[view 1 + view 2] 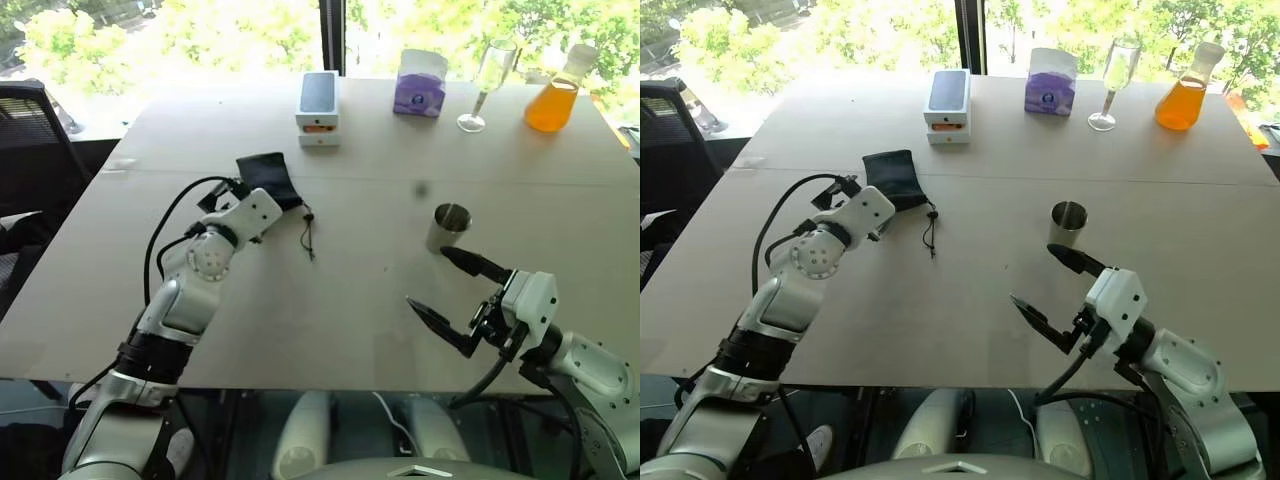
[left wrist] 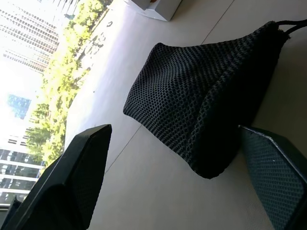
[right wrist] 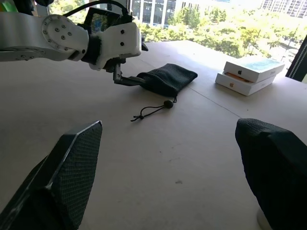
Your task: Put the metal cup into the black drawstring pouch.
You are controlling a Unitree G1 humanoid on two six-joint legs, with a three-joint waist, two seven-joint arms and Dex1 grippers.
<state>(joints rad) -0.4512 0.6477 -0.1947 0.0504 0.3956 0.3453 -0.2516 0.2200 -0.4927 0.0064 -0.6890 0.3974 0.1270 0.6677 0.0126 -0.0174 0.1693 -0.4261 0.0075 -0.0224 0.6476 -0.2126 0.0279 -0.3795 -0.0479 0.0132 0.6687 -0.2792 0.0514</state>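
Note:
The black drawstring pouch (image 1: 268, 178) lies flat on the table's left half, its cord (image 1: 308, 235) trailing toward the front. My left gripper (image 2: 173, 129) is at the pouch's near end, open, and the mesh fabric (image 2: 201, 91) reaches in between its two fingers. The right wrist view shows that gripper low over the table against the edge of the pouch (image 3: 168, 79). The metal cup (image 1: 449, 228) stands upright on the right half. My right gripper (image 1: 428, 277) hovers wide open just in front of the cup, apart from it and holding nothing.
Along the far edge stand a stack of white boxes (image 1: 318, 108), a purple tissue box (image 1: 420, 84), a wine glass (image 1: 487, 85) and a flask of orange liquid (image 1: 555, 95). A black chair (image 1: 30, 140) sits off the table's left side.

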